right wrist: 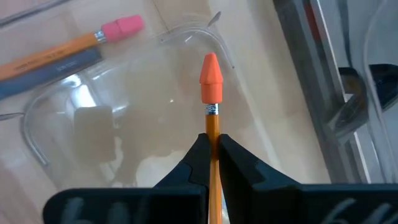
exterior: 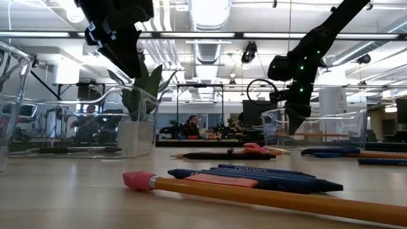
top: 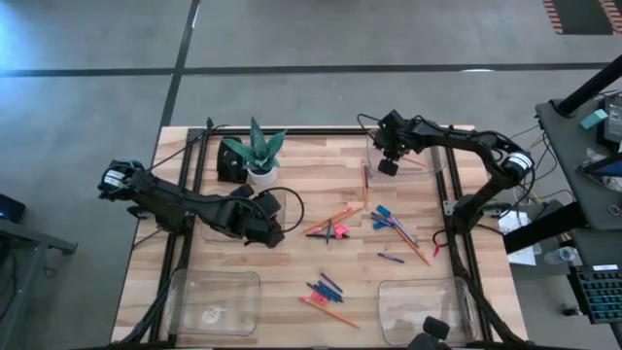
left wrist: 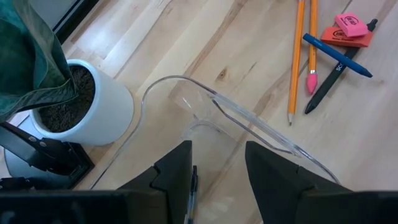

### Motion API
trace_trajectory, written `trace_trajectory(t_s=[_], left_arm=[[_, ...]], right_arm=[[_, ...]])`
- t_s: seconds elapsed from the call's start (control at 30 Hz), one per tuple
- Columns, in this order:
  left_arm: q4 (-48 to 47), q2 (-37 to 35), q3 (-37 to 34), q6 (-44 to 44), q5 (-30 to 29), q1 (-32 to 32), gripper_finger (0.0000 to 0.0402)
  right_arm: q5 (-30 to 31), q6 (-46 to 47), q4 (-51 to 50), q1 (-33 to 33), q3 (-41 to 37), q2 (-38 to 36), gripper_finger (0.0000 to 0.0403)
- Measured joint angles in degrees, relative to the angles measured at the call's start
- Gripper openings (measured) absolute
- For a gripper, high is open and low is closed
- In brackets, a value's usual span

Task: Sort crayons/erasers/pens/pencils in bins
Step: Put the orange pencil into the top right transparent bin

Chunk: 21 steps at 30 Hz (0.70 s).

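Pencil [right wrist: 211,112] with an orange eraser cap is pinched between the clenched fingers of the right end effector [right wrist: 211,146], cap end pointing ahead, held above the far right bin [right wrist: 93,130]; in the high view that end effector [top: 389,163] is seen over the same bin [top: 432,160]. Four clear bins are counted on the worktop [top: 321,190]: far right, far left [left wrist: 205,118], near left [top: 216,301], near right [top: 423,306]. Loose pencils, blue crayons and pens are scattered mid-worktop; an exact count cannot be made. Two erasers [left wrist: 348,28] are seen stacked in the left wrist view, beside two orange pencils [left wrist: 297,56]. The left end effector [left wrist: 217,177] is held over the far left bin, next to the white plant pot [left wrist: 93,109]; fingers partly apart, a thin pen-like item [left wrist: 193,193] is visible in the bin below, not gripped.
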Motion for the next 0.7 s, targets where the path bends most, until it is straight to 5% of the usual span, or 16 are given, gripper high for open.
trace_trajectory(t_s=[0.37, 0.7], left_arm=[[0.0, 0.0, 0.0, 0.0, 0.0, 0.0, 0.0137], [0.0, 0.0, 0.0, 0.0, 0.0, 0.0, 0.0137]], right_arm=[[0.0, 0.5, -0.1, 0.0, 0.0, 0.0, 0.0018], [0.0, 0.7, -0.2, 0.0, 0.1, -0.1, 0.0086]])
